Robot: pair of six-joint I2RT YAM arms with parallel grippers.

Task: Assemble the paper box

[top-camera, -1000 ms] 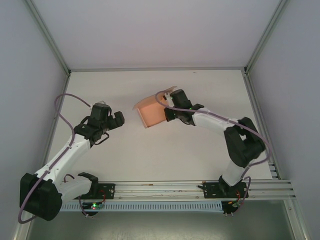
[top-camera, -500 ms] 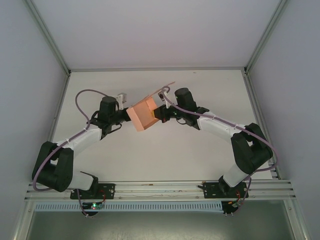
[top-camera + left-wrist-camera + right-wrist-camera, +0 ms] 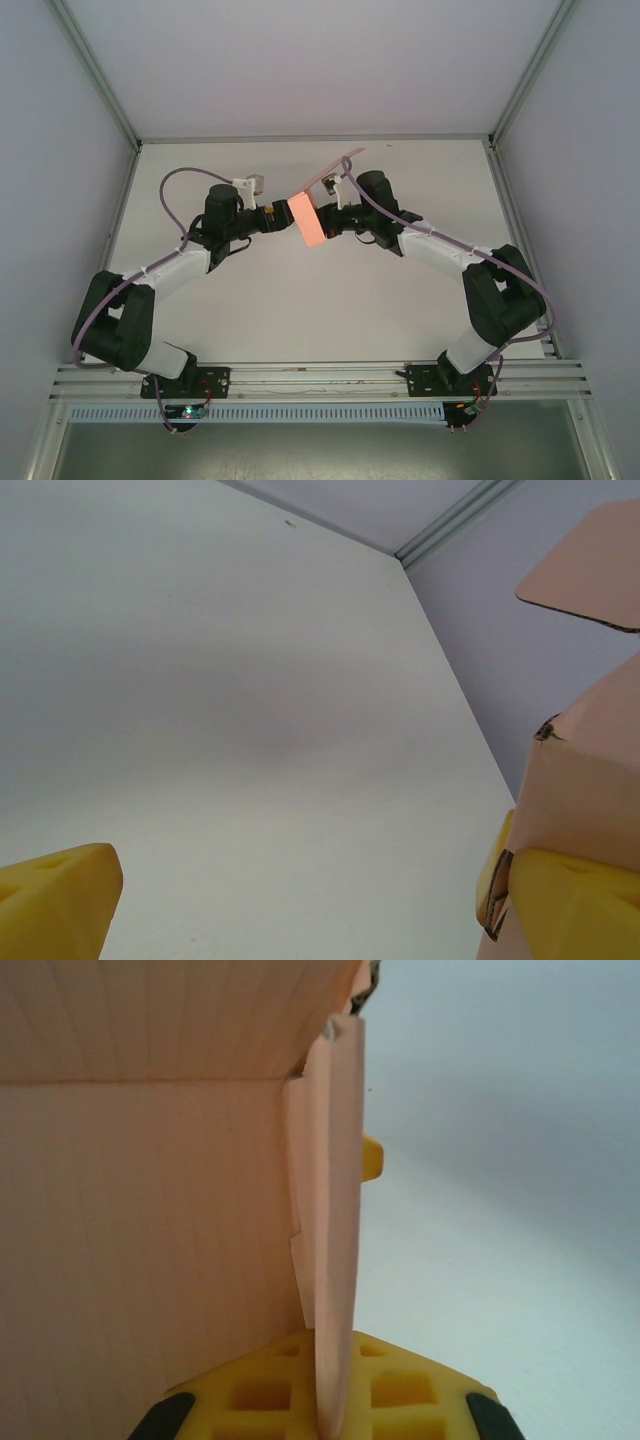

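You see the box (image 3: pixel 309 221) held above the table (image 3: pixel 300 310) between both arms: right gripper (image 3: pixel 327 224) clamped on one wall, left gripper (image 3: pixel 280 216) spread wide, one pad (image 3: pixel 572 905) against the box.

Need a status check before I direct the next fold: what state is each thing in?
paper box: partly folded, one flap standing open.
right gripper: jaws shut on a wall of the paper box.
left gripper: jaws wide open, box against one.
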